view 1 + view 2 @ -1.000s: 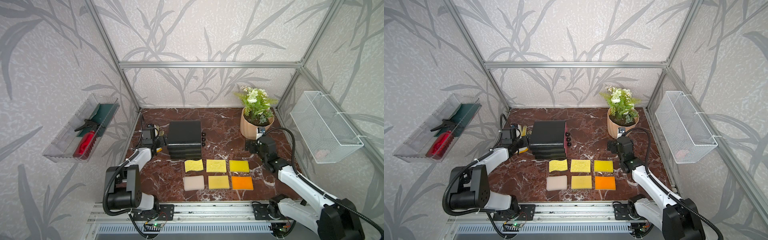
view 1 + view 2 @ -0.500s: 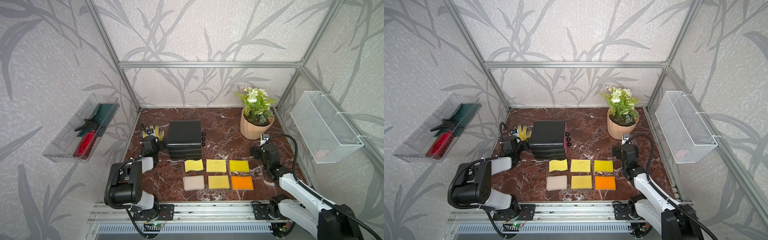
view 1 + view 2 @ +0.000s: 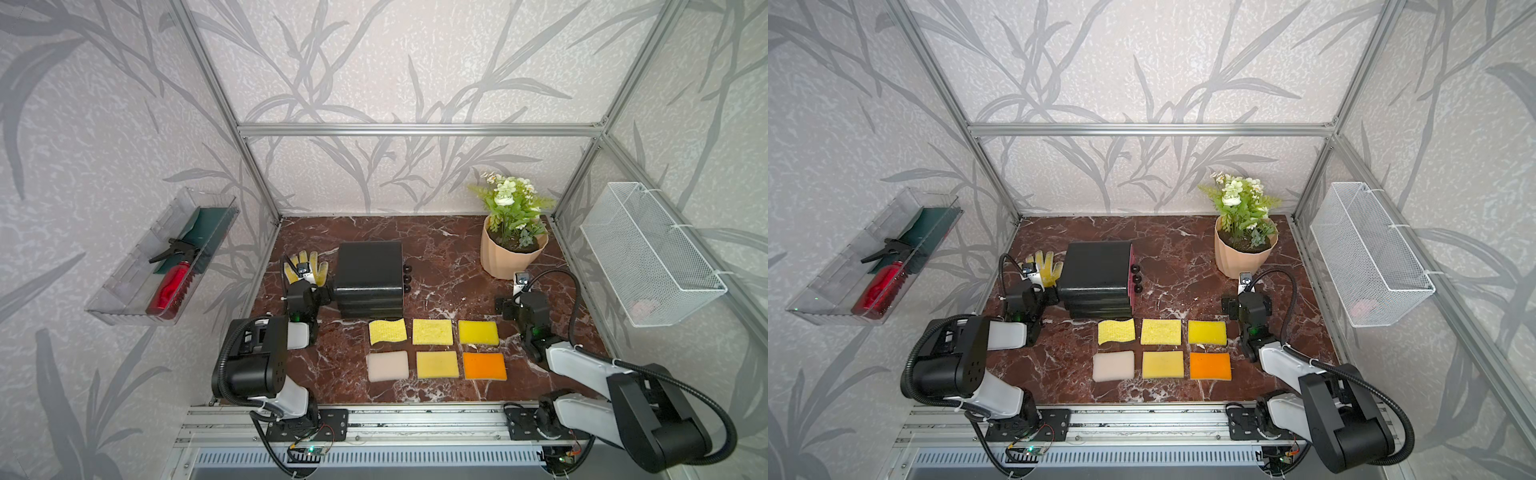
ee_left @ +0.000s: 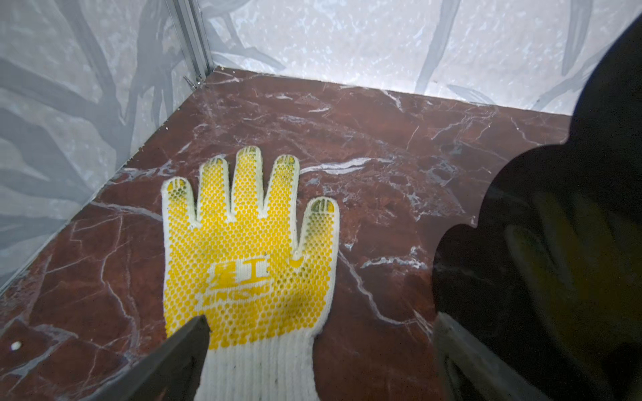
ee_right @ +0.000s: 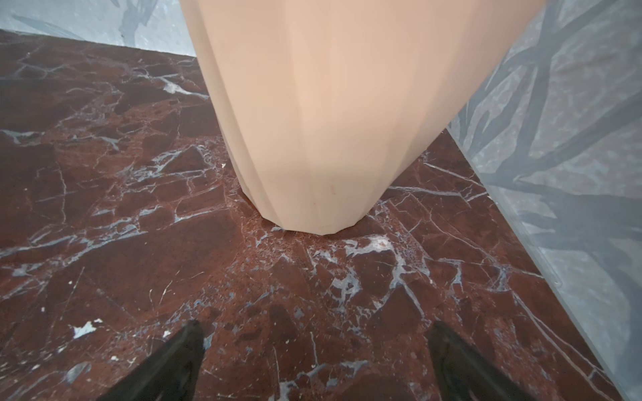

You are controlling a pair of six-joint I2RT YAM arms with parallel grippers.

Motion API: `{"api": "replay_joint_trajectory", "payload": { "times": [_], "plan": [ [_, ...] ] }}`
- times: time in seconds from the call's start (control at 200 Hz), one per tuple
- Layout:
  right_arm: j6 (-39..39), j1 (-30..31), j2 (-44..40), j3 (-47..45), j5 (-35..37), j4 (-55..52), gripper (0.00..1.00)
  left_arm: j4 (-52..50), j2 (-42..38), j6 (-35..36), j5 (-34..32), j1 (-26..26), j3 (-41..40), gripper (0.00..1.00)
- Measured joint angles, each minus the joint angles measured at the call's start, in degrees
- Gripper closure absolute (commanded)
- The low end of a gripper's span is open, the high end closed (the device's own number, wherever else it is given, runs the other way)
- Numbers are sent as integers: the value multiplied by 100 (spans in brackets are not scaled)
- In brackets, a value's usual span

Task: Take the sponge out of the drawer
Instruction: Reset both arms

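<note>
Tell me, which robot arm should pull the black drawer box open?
Probably the right. The knobs on the black drawer box face the right gripper, open and empty. The left gripper sits at the box's knobless side, by the glove.

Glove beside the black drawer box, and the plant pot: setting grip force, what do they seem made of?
Yellow-dotted white knit glove: apparently knitted yarn with rubbery yellow grip dots; the ribbed cuff shows the knit. Peach faceted plant pot: smooth matte surface, plastic or ceramic; the look leaves it open.

Lab test booth: aluminium frame [image 3: 415,129], wallpapered panels [image 3: 415,62], marble-look floor [image 3: 436,249].
</note>
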Motion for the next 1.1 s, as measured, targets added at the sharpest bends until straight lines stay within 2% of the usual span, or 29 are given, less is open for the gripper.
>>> {"api": "replay_joint_trajectory", "payload": {
  "times": [0.17,0.34,0.485,0.705,0.915,1.1],
  "plan": [
    [-286,-9,678,90,-243,868,1,144,11,7,4,0,-2,1],
    [-610,-17,960,205,-514,1327,1,199,11,9,0,0,-2,1],
    [-750,-94,2015,-66,-629,2887,1,210,11,11,0,0,-2,1],
    [-815,-181,2072,92,-879,2677,1,236,11,11,-4,-7,-2,1],
    [-518,-577,2068,533,-946,2358,1,234,11,11,-7,-7,-2,1],
    [-404,-610,2068,533,-988,2249,1,236,11,11,-9,-11,-2,1]
  ]
}}
